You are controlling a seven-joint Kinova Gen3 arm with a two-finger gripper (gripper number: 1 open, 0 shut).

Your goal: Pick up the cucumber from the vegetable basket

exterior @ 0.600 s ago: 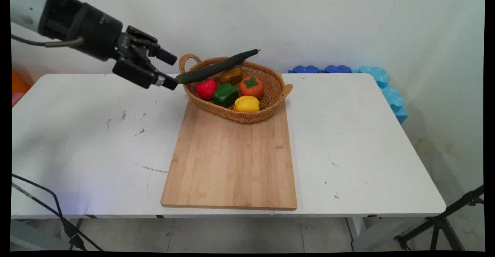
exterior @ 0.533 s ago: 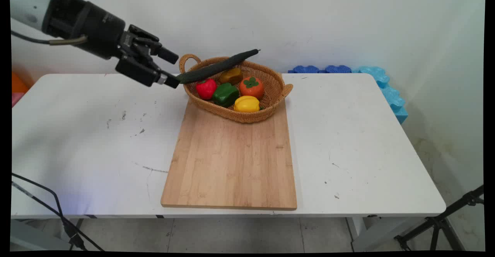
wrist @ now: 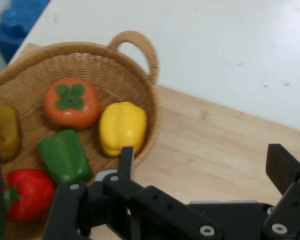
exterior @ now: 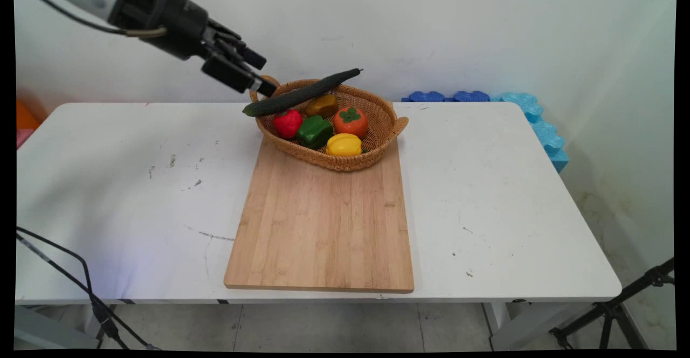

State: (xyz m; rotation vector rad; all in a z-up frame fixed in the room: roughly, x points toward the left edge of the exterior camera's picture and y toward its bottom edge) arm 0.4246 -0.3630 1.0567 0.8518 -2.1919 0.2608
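Gripper (exterior: 262, 75) hung w/ jaws spread wide, nothing in them, right by the cucumber (exterior: 302, 93). Cuke lay across the basket (exterior: 377, 147) rim at the board's (exterior: 323, 223) 12 o'clock end, up off the tabletop (exterior: 485, 185). Long axis ran approx 8 to 2 o'clock, stem tip at 2. Prob plastic, so stiff, light, bit slick; I'd grab mid-body across the width.

Robot test bench in a laboratory room

A scuffed white surface (exterior: 135, 185) stands against a bare white wall (exterior: 458, 29), with blue foam mats (exterior: 528, 112) stacked behind it, a black tripod leg (exterior: 620, 307) at the right and loose cables (exterior: 64, 272) trailing to the tiled floor (exterior: 323, 325).
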